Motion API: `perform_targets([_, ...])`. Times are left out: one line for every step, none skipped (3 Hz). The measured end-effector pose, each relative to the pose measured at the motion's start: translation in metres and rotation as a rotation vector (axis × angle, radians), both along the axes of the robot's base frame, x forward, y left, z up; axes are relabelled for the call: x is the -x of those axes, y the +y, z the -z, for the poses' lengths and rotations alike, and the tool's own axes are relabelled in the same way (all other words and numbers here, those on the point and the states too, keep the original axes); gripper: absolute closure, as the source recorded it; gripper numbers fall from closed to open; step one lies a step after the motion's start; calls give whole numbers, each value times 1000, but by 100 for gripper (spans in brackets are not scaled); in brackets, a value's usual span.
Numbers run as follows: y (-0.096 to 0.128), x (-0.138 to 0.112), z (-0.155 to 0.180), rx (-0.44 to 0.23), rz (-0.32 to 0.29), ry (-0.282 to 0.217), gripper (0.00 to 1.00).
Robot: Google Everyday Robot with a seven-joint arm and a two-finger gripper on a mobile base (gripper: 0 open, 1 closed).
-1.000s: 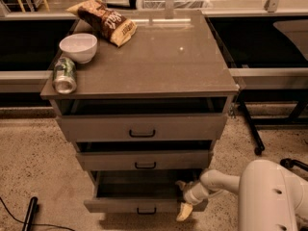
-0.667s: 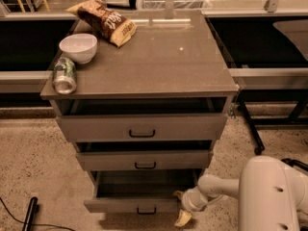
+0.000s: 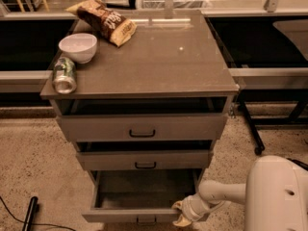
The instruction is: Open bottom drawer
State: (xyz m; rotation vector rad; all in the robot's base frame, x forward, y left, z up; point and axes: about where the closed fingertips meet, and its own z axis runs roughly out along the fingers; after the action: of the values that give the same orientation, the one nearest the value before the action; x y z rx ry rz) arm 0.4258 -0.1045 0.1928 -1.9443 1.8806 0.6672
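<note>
The bottom drawer (image 3: pixel 139 196) of the grey-brown cabinet is pulled out, its empty inside showing; its front edge (image 3: pixel 130 216) lies at the bottom of the camera view with the black handle (image 3: pixel 145 222) barely visible. My gripper (image 3: pixel 182 215) comes in from the lower right on a white arm and sits at the drawer's front right corner, against the front panel. The middle drawer (image 3: pixel 144 160) and the top drawer (image 3: pixel 142 127) are each slightly ajar.
On the cabinet top lie a white bowl (image 3: pixel 78 47), a green can on its side (image 3: pixel 64 74) and a chip bag (image 3: pixel 103 20). My white arm is at lower right. A black cable and stick (image 3: pixel 29 214) lie on the floor at left. A table leg with caster (image 3: pixel 252 136) stands right.
The gripper has moved toward the camera along with the bottom drawer's front corner, and the drawer has slid further out.
</note>
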Motion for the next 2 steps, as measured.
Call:
perform_targets([4, 5, -14, -25, -26, -20, 58])
perform_targets([8, 21, -47, -68, -69, -76, 50])
